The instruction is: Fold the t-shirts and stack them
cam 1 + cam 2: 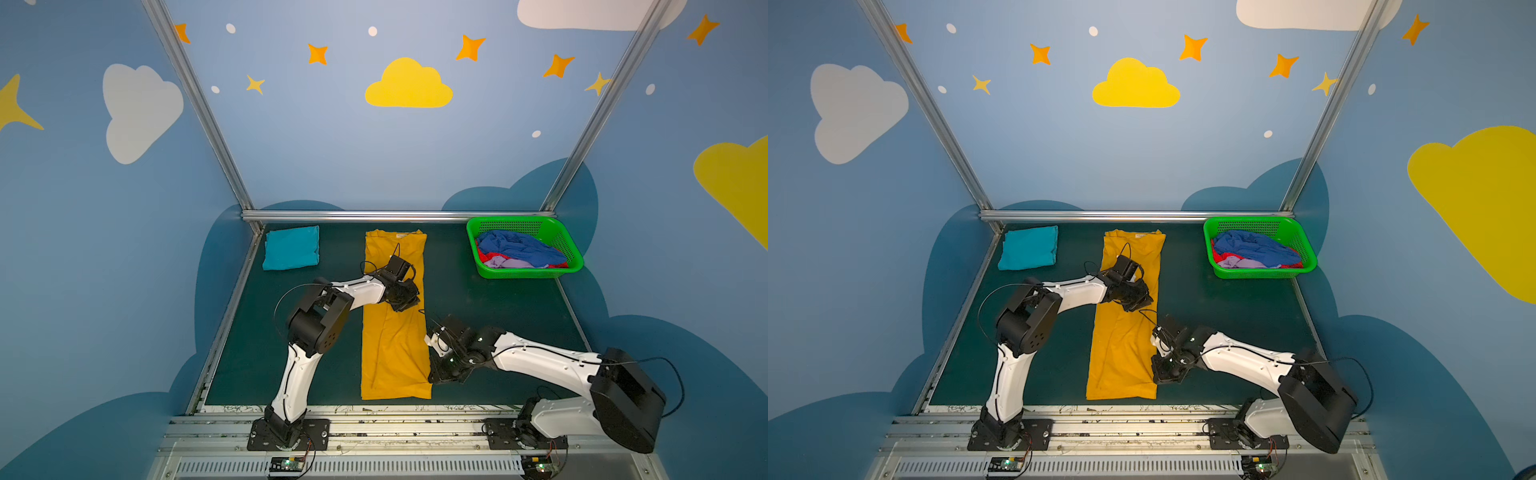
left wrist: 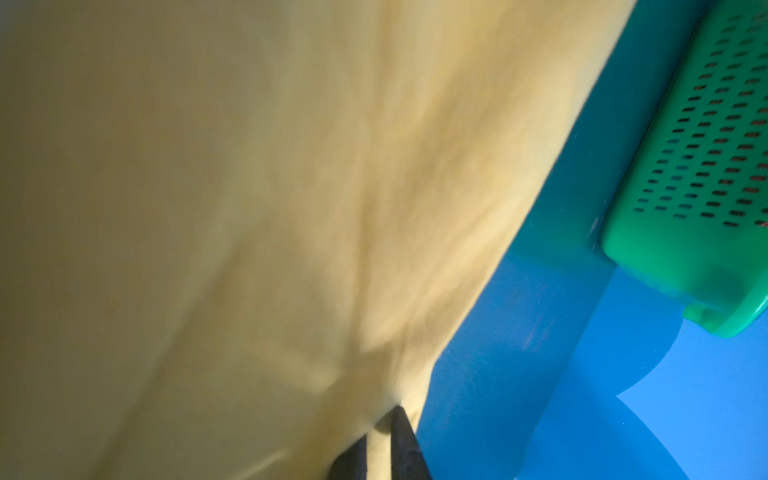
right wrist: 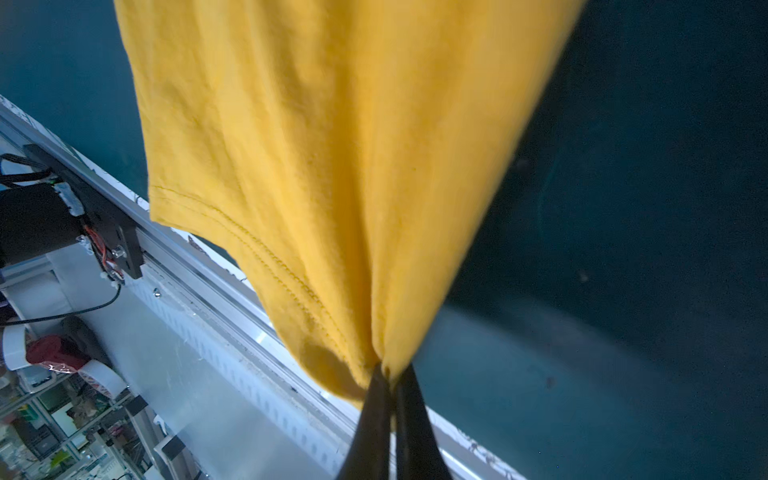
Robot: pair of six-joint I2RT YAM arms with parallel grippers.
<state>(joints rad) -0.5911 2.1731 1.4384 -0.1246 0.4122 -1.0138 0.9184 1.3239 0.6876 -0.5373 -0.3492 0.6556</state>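
The mustard-yellow t-shirt [image 1: 395,345] lies as a long strip in the middle of the counter [image 1: 498,332]. The right tool [image 3: 388,374] is clamped on its near hem corner, and the left tool [image 2: 380,432] is pinched onto the same long edge about halfway up. I judge that both should lift together with that edge taut, then lay it down squarely so the layers line up.

Mustard tee [image 1: 392,353] folded strip centre; teal tee [image 1: 291,248] folded far-left; other tees [image 1: 519,247] crumpled far-right.
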